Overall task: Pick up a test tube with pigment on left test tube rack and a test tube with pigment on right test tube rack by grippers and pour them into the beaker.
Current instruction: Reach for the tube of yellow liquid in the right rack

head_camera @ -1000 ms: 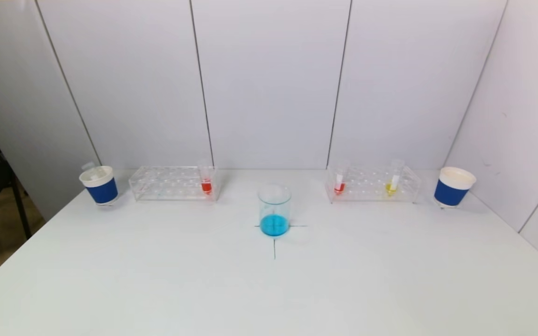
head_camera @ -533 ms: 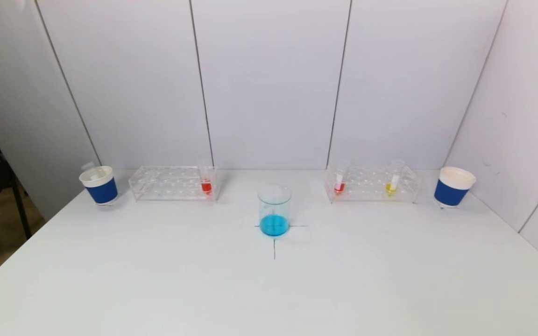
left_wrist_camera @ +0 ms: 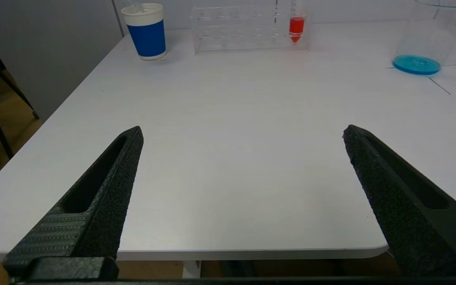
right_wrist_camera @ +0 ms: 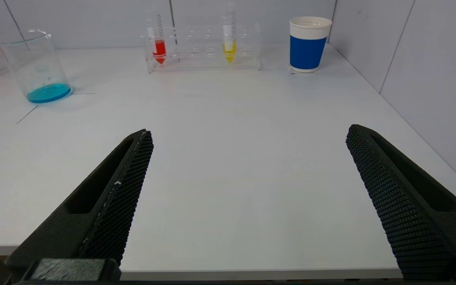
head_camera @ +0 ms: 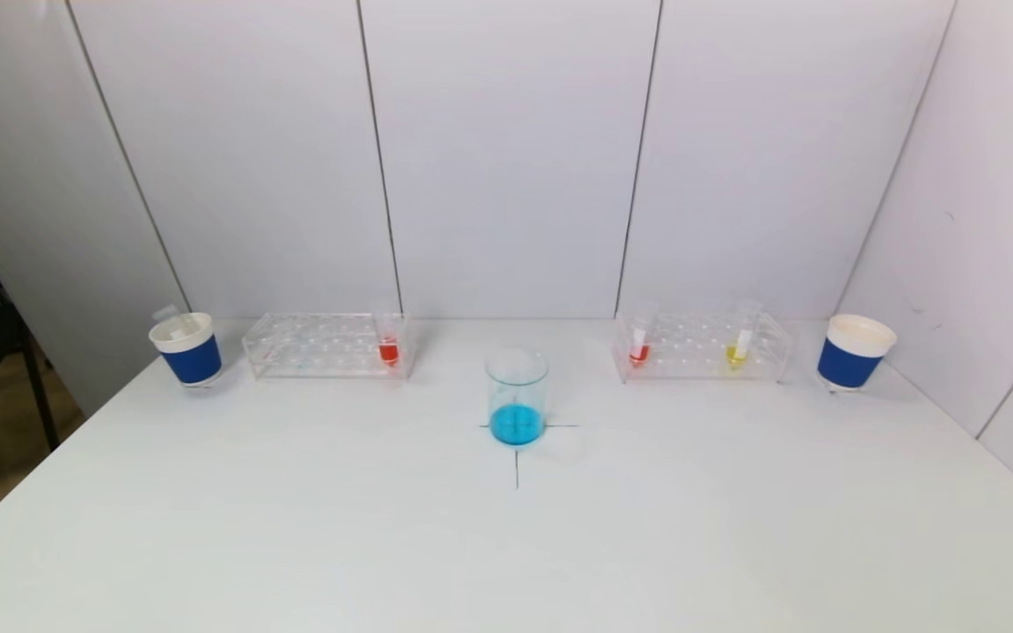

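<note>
A clear beaker (head_camera: 516,396) with a shallow layer of blue liquid stands at the middle of the white surface (head_camera: 506,545), on a thin black cross mark. Behind it to the left, the left rack (head_camera: 326,345) of clear plastic holds one tube of red pigment (head_camera: 389,345) upright at its end nearer the beaker; behind to the right, the right rack (head_camera: 702,347) holds a red tube (head_camera: 638,345) at its beaker end and a yellow tube (head_camera: 739,345) farther along. A blue-and-white paper cup stands outside each rack (left cup (head_camera: 186,348), right cup (head_camera: 855,352)). The left hand (left_wrist_camera: 242,134) and right hand (right_wrist_camera: 247,134) hover at the surface's near edge, each with fingers spread wide and holding nothing. The surface lies bare from that edge to the racks, and wall panels close the back and right.
</note>
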Controlling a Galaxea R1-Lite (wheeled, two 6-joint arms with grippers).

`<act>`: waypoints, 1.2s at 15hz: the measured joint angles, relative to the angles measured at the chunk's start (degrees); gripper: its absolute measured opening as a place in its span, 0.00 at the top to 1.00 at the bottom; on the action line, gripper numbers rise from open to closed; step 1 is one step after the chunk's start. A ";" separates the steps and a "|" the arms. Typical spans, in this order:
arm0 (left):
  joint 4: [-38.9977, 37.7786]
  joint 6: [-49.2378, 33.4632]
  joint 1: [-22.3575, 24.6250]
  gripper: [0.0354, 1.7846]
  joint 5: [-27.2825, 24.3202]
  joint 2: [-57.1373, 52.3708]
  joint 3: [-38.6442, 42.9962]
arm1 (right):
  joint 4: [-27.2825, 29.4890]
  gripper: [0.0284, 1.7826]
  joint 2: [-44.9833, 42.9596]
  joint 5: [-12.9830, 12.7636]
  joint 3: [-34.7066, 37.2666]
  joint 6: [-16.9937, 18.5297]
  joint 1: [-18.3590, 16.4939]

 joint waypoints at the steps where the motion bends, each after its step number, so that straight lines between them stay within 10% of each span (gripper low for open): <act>1: 0.00 0.00 -0.02 0.01 0.02 0.00 0.00 | -0.02 0.00 0.00 0.00 0.00 -0.01 0.00; 11: -0.02 0.01 -0.04 0.01 0.05 0.02 0.00 | -0.38 0.00 0.00 1.07 -0.40 -3.28 0.00; 18: -0.02 0.00 0.00 0.01 0.02 0.05 0.00 | 2.06 0.00 12.81 4.33 -22.56 -4.82 0.13</act>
